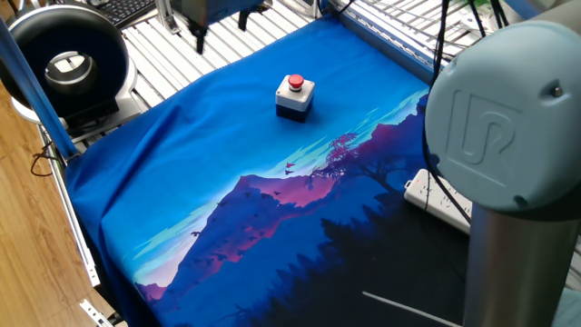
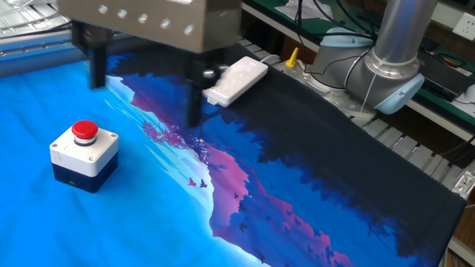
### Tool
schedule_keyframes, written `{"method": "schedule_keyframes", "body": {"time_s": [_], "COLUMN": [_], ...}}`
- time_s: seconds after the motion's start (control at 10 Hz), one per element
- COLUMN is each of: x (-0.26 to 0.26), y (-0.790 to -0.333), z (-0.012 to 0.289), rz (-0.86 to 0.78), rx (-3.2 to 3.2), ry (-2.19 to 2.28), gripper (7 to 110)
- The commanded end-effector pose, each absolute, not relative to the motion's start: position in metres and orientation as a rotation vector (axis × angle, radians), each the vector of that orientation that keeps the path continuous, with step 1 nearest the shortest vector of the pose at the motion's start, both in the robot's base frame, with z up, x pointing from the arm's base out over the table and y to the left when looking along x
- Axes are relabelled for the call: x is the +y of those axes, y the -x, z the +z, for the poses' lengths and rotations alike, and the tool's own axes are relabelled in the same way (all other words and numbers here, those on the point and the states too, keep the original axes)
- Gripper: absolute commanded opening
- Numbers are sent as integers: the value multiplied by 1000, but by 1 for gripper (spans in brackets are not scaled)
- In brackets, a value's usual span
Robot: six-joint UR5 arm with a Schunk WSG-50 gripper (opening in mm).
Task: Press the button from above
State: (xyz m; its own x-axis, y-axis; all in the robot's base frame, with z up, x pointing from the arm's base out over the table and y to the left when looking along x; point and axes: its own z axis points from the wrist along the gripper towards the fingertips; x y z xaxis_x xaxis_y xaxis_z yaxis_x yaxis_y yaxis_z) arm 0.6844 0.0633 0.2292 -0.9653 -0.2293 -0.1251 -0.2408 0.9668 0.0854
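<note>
The button is a small red cap on a cube box with a light grey top and dark base, standing on the blue printed cloth. It also shows in the other fixed view at the left. My gripper hangs above the cloth, behind and to the right of the box in that view, not touching it. Its two dark fingers stand wide apart, open and empty. In the first fixed view the gripper sits at the top edge, up and left of the button.
A long white power strip lies on the dark part of the cloth, also seen at the right. The arm's grey base stands at the back right. A black round device sits off the cloth's corner.
</note>
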Motion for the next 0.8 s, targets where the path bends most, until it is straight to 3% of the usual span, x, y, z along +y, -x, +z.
{"method": "schedule_keyframes", "body": {"time_s": [0.0, 0.4, 0.5, 0.7], "x": [50, 72, 72, 73], "y": [-691, -707, -709, -704], "z": [239, 246, 246, 247], "rz": [9, 8, -1, 9], "rx": [2994, 2968, 2967, 2986], "ry": [396, 364, 351, 318], "gripper": [88, 88, 44, 44]}}
